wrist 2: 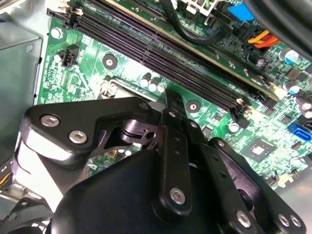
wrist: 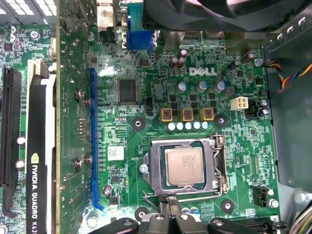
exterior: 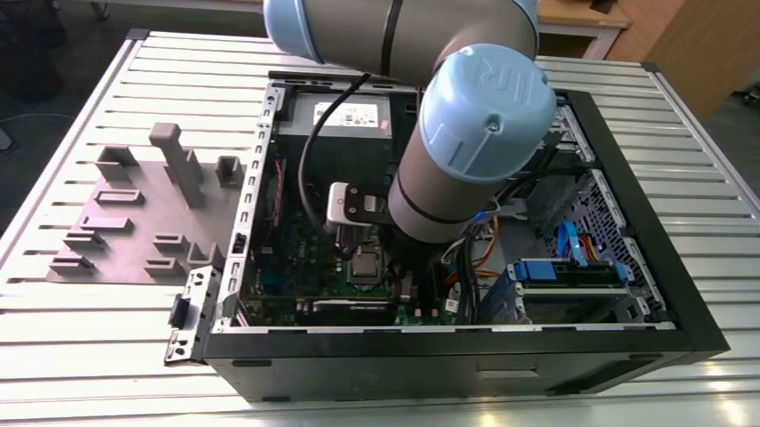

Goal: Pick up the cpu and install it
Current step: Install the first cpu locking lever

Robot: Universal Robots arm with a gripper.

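My claw [wrist: 169, 204] hangs low inside the open computer case [exterior: 665, 294], just above the green motherboard [wrist: 146, 73]. In the first wrist view my two slim black fingertips [wrist: 163, 207] stand drawn together with only a hairline between them, and they carry nothing. In the second wrist view my claw [wrist 2: 171, 100] points down at the board, the tip close to it.

The cpu [wrist: 184, 165] lies flat just ahead of my fingertips, seated inside the silver socket frame [wrist: 155, 168], its dull metal top facing up at me. I am not touching it; my tips hover near the nearer edge of the frame.

Farther out past the cpu from my claw sit three small gold-edged square parts [wrist: 186, 114] in a row, with a white plug socket [wrist: 240, 103] close to them. Off to one side of my claw run a long blue slot [wrist: 94, 141] and a black graphics card [wrist: 39, 161]. In the second wrist view, long dark memory slots [wrist 2: 161, 53] run past my claw's tip, and orange cables [wrist 2: 261, 38] lie beyond them.

In the exterior view the case stands on a ribbed metal counter [exterior: 713, 178], and a grey plastic block fixture [exterior: 142, 222] sits well away from my claw, outside the case, on the exterior view's left.
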